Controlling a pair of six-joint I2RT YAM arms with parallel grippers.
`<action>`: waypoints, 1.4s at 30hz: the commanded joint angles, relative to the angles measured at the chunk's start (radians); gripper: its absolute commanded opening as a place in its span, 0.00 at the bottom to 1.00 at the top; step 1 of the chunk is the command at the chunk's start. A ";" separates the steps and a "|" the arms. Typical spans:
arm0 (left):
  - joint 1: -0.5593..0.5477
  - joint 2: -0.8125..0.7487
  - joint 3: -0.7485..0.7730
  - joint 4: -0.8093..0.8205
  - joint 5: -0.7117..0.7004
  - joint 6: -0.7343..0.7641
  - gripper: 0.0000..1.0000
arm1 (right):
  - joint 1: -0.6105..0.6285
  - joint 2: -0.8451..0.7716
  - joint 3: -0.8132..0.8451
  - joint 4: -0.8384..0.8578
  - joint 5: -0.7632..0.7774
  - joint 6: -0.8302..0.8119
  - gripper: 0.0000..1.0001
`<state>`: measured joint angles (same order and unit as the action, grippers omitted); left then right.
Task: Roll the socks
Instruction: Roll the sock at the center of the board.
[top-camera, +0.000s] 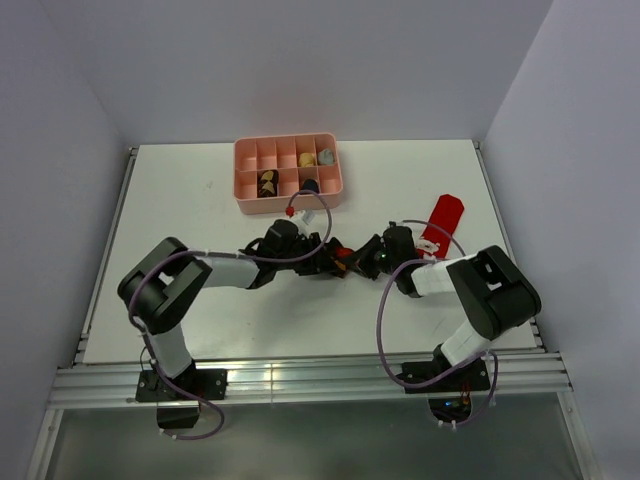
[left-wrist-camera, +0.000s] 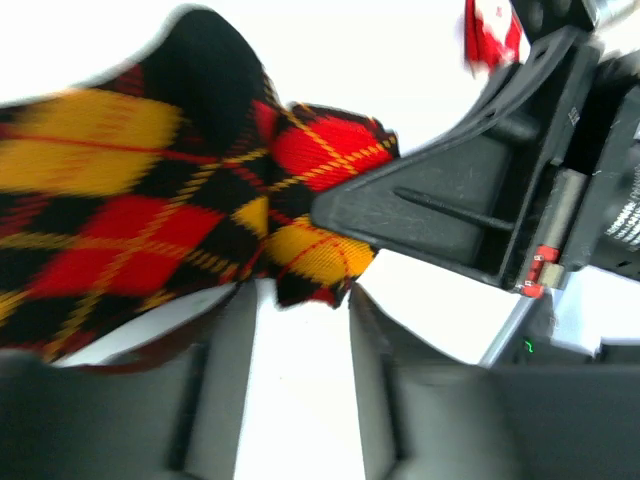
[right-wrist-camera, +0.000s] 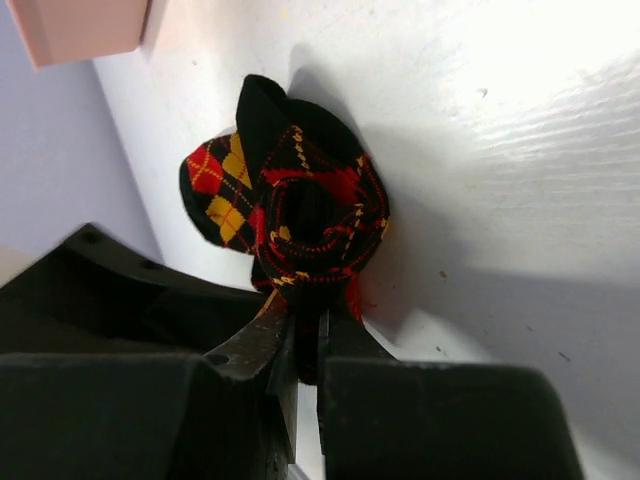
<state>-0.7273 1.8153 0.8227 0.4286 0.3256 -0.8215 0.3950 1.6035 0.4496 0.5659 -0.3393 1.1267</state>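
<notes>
My right gripper (right-wrist-camera: 300, 335) is pressed together on a fold of the red-orange argyle sock (right-wrist-camera: 300, 205), which sits half-coiled near the middle of the table (top-camera: 200, 200), well off every edge. My left gripper (left-wrist-camera: 298, 310) stands spread, with nothing between its fingers. The knit looks soft, light and apt to spring loose, so I'd take it at the coil's outer lap. Whatever lies beneath the roll is hidden.

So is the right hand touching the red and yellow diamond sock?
Touching. The right wrist view shows the right hand pinched shut on the bottom edge of the rolled diamond sock, with the fabric squeezed in its grip.
</notes>
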 joint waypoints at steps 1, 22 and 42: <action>0.006 -0.161 -0.037 -0.047 -0.214 0.085 0.48 | -0.008 -0.057 0.049 -0.118 0.039 -0.079 0.00; 0.046 -0.117 -0.114 -0.140 -0.479 0.079 0.20 | -0.010 -0.129 0.141 -0.350 0.079 -0.202 0.00; -0.162 -0.283 -0.114 0.110 -0.551 0.343 0.56 | 0.030 -0.027 0.379 -0.730 0.187 -0.314 0.00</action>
<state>-0.8501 1.5600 0.6941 0.4221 -0.1951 -0.5674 0.4088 1.5547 0.7719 -0.0944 -0.1883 0.8360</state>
